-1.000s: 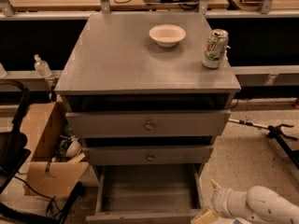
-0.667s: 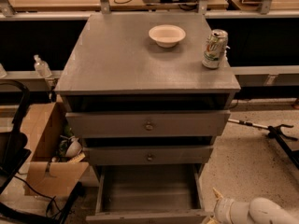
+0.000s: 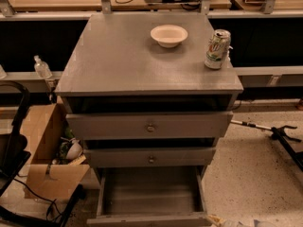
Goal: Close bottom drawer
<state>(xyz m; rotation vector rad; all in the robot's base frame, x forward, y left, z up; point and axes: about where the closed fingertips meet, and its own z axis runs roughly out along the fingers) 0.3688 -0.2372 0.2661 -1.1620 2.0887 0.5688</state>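
The grey wooden cabinet [image 3: 142,65] stands in the middle of the camera view. Its bottom drawer [image 3: 150,192] is pulled far out, showing an empty grey inside. The drawer's front panel [image 3: 147,220] lies along the lower edge of the view, and its knob is hidden. The two drawers above, the top one [image 3: 150,126] and the middle one [image 3: 150,158], each stand slightly out and show a small round knob. Only a sliver of my gripper [image 3: 218,220] shows at the bottom edge, just right of the bottom drawer's front corner.
A white bowl [image 3: 169,35] and a green-and-white can [image 3: 217,49] stand on the cabinet top. An open cardboard box [image 3: 49,155] with clutter sits to the left, beside a black frame [image 3: 14,150] and a plastic bottle [image 3: 42,68]. A long-handled tool [image 3: 272,130] lies on the floor at the right.
My white arm and gripper have sunk lower at the bottom right and nearly left the view. The drawers have not moved.
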